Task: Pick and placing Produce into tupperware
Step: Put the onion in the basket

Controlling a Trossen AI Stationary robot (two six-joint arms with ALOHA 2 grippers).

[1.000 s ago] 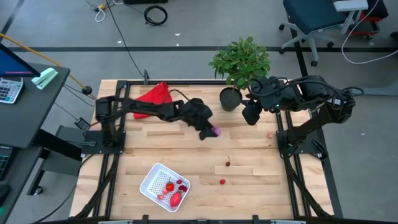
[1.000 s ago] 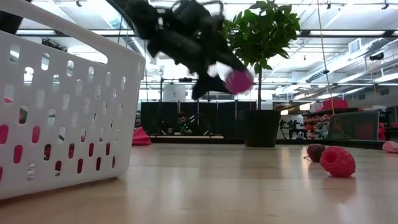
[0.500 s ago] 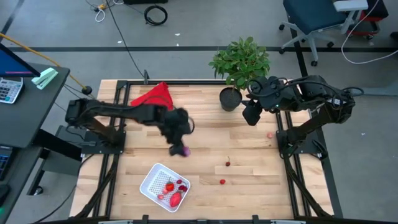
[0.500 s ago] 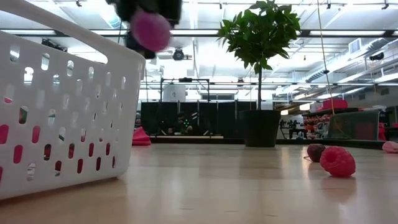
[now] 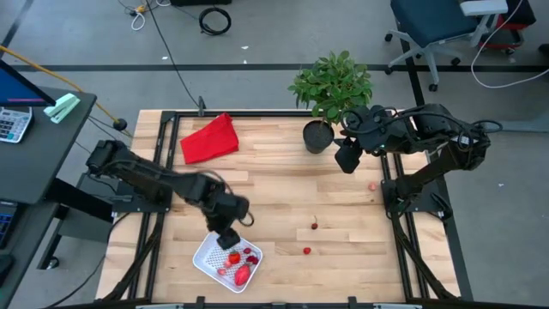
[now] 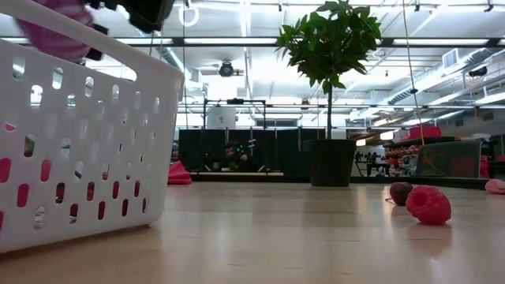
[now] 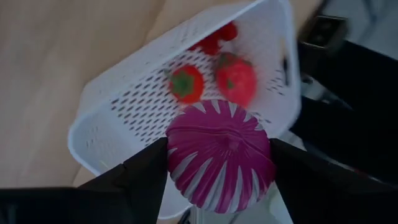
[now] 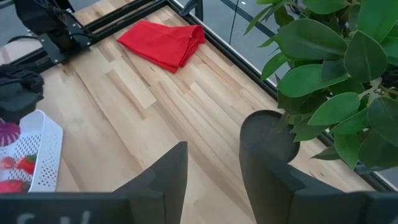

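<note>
Sitting at lower left of centre in the high view, the shallow white perforated plastic container (image 5: pixel 228 256) is the biggest task item: stiff but light, likely to slide if bumped, so anything should be dropped in from above rather than pushed in. It already holds several small red strawberry-like pieces (image 5: pixel 238 263).

The left gripper (image 5: pixel 225 235) hangs over the container's upper edge, its fingers clamped on the sides of the round ribbed purple ball (image 7: pixel 219 156), which is held well above the rim in the left wrist view. The ball looks light and rubbery with soft ridges; a side pinch across its middle holds well, and it probably bounces or rolls when let go, so a low drop seems safest.

The right gripper (image 5: pixel 346 156) waits at upper right beside the black plant pot (image 5: pixel 316 136), fingers parted and holding nothing.

Left on the wooden table: a tiny red berry (image 5: pixel 307 251), a small cherry-like piece (image 5: pixel 315 226) and a pale pink piece (image 5: pixel 372 185). All are tiny, light and round, prone to rolling; pinch them straight down across the widest part.
</note>
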